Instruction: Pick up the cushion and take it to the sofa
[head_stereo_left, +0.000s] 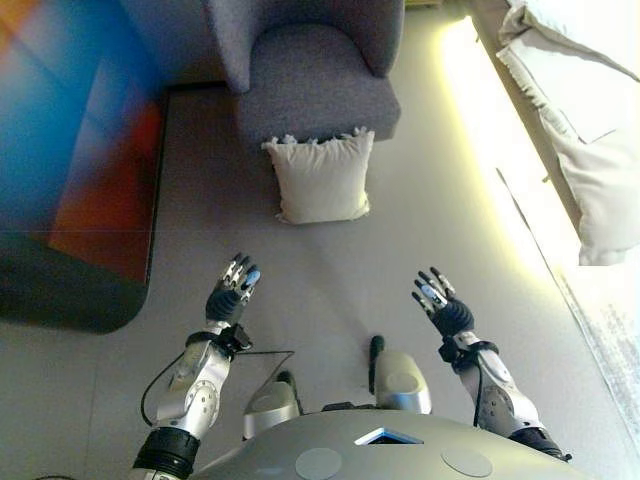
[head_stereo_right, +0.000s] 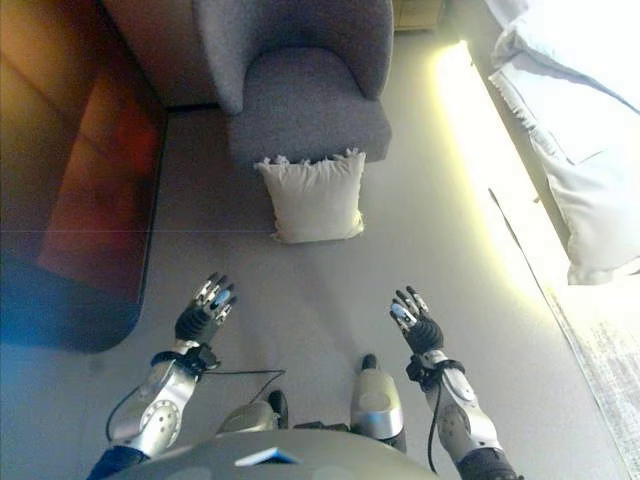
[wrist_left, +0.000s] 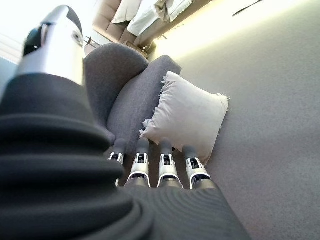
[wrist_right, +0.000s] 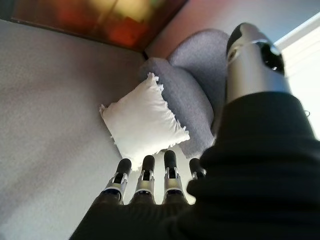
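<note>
While both hands hang free over the floor (head_stereo_left: 330, 300), the cushion (head_stereo_left: 320, 178) stands propped against the front of the sofa (head_stereo_left: 315, 85), its fringed top edge leaning on the seat's front face and its lower edge on the floor. Cushion is off-white, square, set at about 12 o'clock from the robot, well ahead of both hands.

Left hand (head_stereo_left: 231, 291) at about 10 o'clock, palm turned inward, fingers straight and relaxed, holding nothing. In its wrist view the fingers (wrist_left: 165, 159) point in a row toward the cushion, with carpet between them and it.

Right hand (head_stereo_left: 438, 305) at about 2 o'clock, likewise with fingers extended and spread a little, nothing in it. Its wrist view shows the fingertips (wrist_right: 170, 160) lined up toward the cushion, apart from it.

Sofa is a grey upholstered seat with curved arms and back, at 12 o'clock beyond the cushion. Dark low table (head_stereo_left: 70, 150) with a glossy top at 9 to 10 o'clock, its rounded corner near the left arm. White bedding (head_stereo_left: 585, 130) at 2 o'clock along the far right, with a bright strip of light (head_stereo_left: 480, 140) on the floor beside it.
</note>
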